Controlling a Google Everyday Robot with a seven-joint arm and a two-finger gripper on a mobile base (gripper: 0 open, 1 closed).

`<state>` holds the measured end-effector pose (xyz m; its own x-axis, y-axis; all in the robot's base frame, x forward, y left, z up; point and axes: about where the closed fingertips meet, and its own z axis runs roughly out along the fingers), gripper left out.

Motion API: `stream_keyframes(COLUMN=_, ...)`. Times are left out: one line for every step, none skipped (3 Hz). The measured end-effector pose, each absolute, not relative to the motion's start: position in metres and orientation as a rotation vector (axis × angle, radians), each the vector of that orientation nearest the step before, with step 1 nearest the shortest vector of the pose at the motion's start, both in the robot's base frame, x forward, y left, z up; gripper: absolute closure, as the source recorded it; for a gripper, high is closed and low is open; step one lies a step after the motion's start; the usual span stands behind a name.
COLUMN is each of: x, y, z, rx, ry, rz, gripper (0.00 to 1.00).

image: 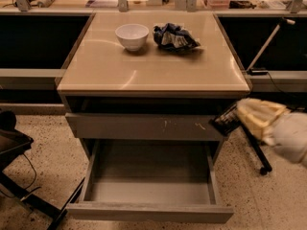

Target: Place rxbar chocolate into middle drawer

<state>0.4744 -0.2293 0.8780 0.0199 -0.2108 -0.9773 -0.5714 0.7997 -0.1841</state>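
My gripper [236, 119] comes in from the right edge on a pale arm [283, 133]. It is shut on the rxbar chocolate [223, 122], a small flat black wrapper. It holds the bar in the air at the right end of the scratched grey drawer front [144, 127], above the floor. The middle drawer [148, 212] is pulled out below that front. Its plain front panel faces me and its shallow grey tray holds nothing. The gripper is above and to the right of the tray's right wall [212, 176].
A white bowl [132, 35] and a blue-and-white snack bag [173, 36] sit at the back of the beige counter top [153, 71]. A black wheeled stand [259, 157] is on the floor at the right. A dark frame [14, 152] stands at the left.
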Motion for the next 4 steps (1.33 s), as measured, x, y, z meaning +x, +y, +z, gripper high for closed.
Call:
stream_keyframes(x=0.487, y=-0.184, z=0.748, rx=-0.704, ry=1.718, rz=0.331, gripper=1.00)
stream_keyframes(x=0.482, y=-0.159, z=0.712, rx=-0.732, ry=1.770, rz=0.333, gripper=1.00)
stream_keyframes(x=0.481, y=-0.160, z=0.712, rx=-0.730, ry=1.771, rz=0.328, gripper=1.00)
stream_keyframes(x=0.485, y=-0.147, z=0.661, rx=-0.690, ry=1.813, rz=0.359, gripper=1.00)
